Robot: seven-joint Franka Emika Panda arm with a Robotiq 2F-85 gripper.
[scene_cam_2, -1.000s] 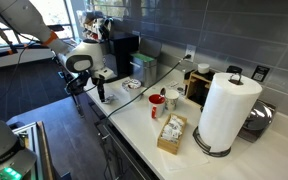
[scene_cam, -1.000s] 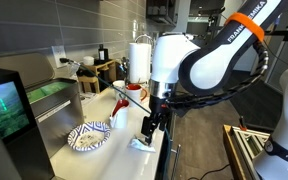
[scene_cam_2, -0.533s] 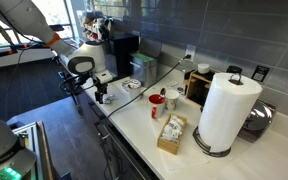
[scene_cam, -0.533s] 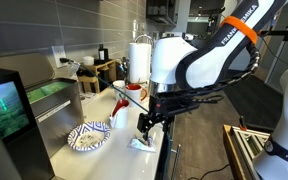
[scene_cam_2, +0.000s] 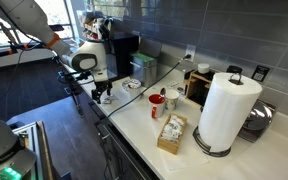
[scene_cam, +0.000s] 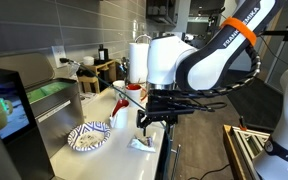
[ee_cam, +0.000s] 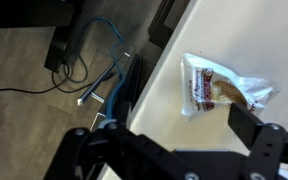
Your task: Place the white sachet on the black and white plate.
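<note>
The white sachet [scene_cam: 141, 144] lies flat on the pale counter close to its front edge. In the wrist view it [ee_cam: 219, 88] shows as a crinkled white packet with brown print. The black and white plate [scene_cam: 87, 136] sits on the counter a short way from the sachet, towards the open metal bin; it also shows in an exterior view [scene_cam_2: 132, 85]. My gripper [scene_cam: 144, 124] hangs just above the sachet, open and empty. In the wrist view its dark fingers [ee_cam: 169, 140] are spread wide, with the sachet beyond the tips and not between them.
A white cup [scene_cam: 119, 113] and a red mug [scene_cam: 134, 94] stand behind the sachet. An open metal bin lies past the plate. A paper towel roll [scene_cam_2: 227, 110] and a box of packets [scene_cam_2: 171, 133] stand further along. The counter edge drops to a floor with cables [ee_cam: 84, 60].
The gripper has come down a little towards the sachet and turned markedly. The sachet and plate have not moved.
</note>
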